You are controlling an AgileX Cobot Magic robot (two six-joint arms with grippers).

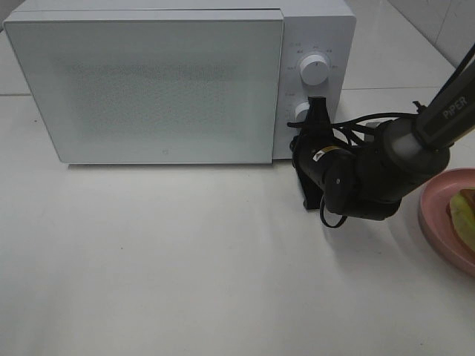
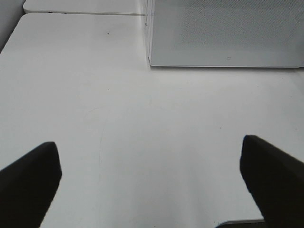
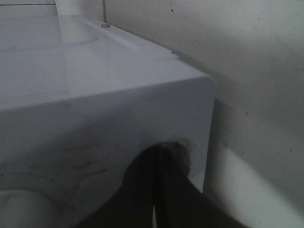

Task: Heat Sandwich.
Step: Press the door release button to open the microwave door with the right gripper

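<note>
The sandwich (image 1: 465, 210) lies on a round pink plate (image 1: 434, 219) at the right edge of the exterior view, only partly in frame. The white microwave (image 1: 148, 89) stands at the back with its door closed. My right gripper (image 1: 318, 105) is at the control panel, its fingers closed together with the tips against the lower knob (image 1: 300, 113). In the right wrist view the gripper (image 3: 159, 156) covers most of that knob (image 3: 184, 154). My left gripper (image 2: 152, 175) is open and empty above bare table, in front of the microwave (image 2: 223, 33).
The upper knob (image 1: 315, 70) sits above my right gripper. The right arm's body and cables (image 1: 364, 174) hang over the table between the microwave and the plate. A tiled wall runs behind at the right.
</note>
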